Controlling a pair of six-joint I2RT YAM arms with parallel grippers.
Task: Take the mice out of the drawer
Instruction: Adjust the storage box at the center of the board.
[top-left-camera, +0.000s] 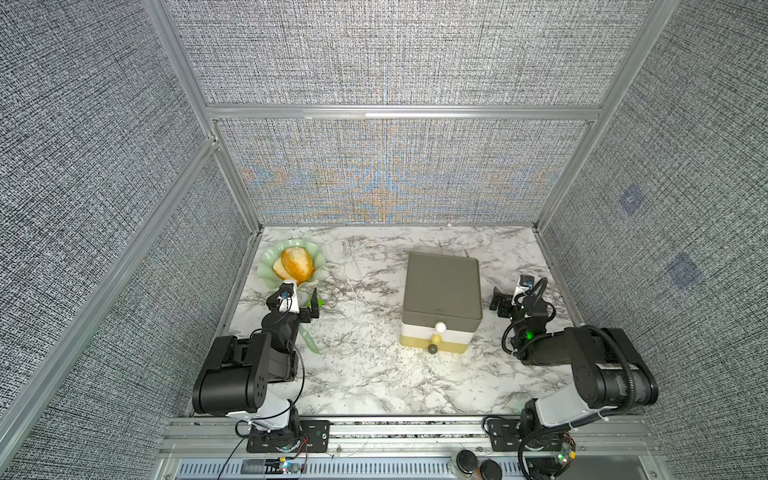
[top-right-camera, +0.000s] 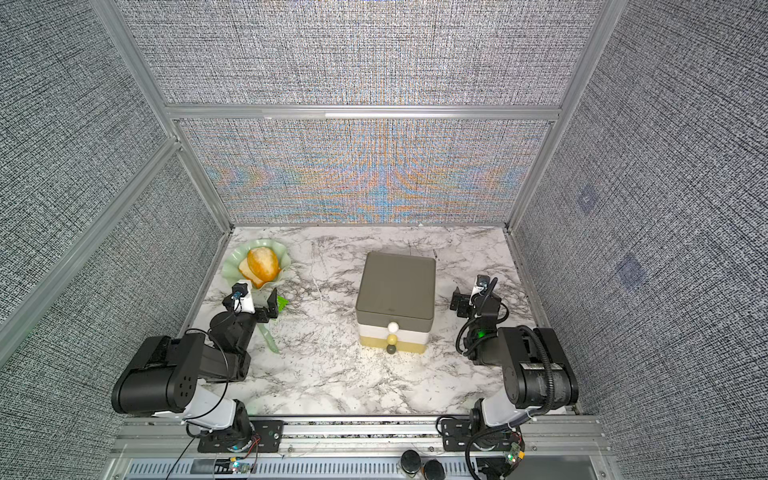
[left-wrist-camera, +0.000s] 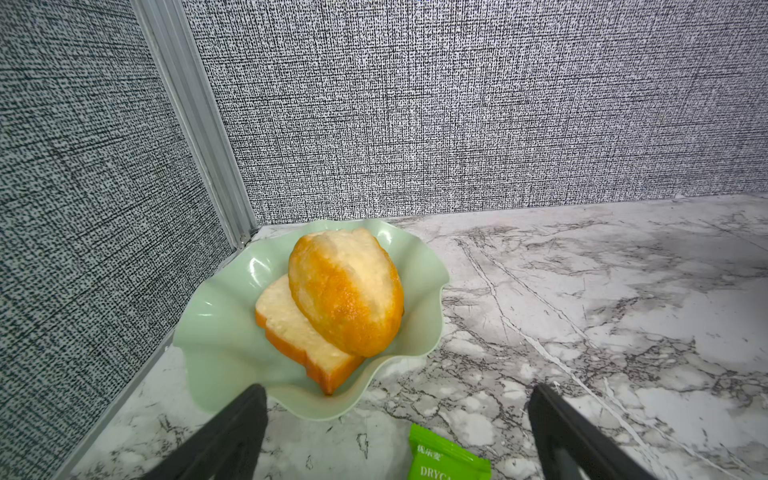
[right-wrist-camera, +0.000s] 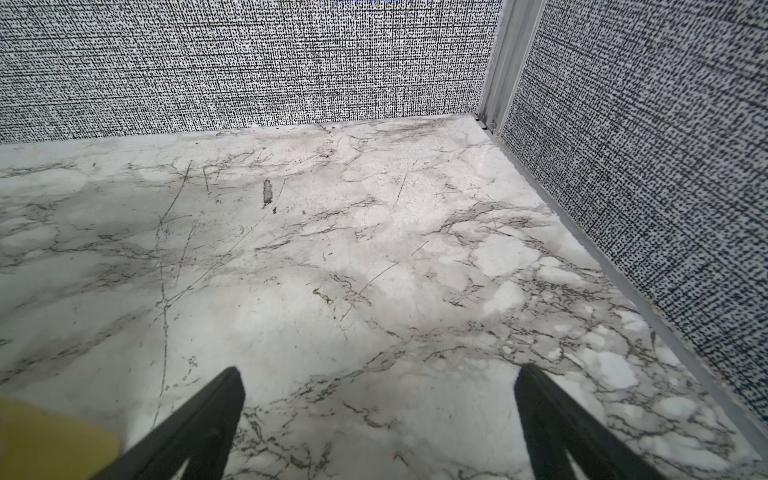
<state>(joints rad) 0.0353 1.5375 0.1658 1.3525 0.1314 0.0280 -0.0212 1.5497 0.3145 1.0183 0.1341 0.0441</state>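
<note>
The drawer unit (top-left-camera: 442, 286) (top-right-camera: 397, 286) stands right of the table's middle, grey-topped, with three stacked drawers, all pushed in. Their round knobs are white (top-left-camera: 440, 327), yellow (top-left-camera: 436, 338) and dark (top-left-camera: 433, 349). The mice are hidden. My left gripper (top-left-camera: 294, 297) (left-wrist-camera: 397, 390) is open at the far left, just in front of a green bowl, holding nothing. My right gripper (top-left-camera: 515, 291) (right-wrist-camera: 376, 372) is open beside the unit's right wall, over bare marble. A yellow corner of the unit (right-wrist-camera: 50, 440) shows in the right wrist view.
A wavy pale green bowl (top-left-camera: 266, 266) (left-wrist-camera: 216, 332) with bread pieces (left-wrist-camera: 345, 291) sits in the back left corner. A green packet (left-wrist-camera: 446, 459) and a pale green knife (top-left-camera: 309, 338) lie by the left gripper. Fabric walls enclose three sides.
</note>
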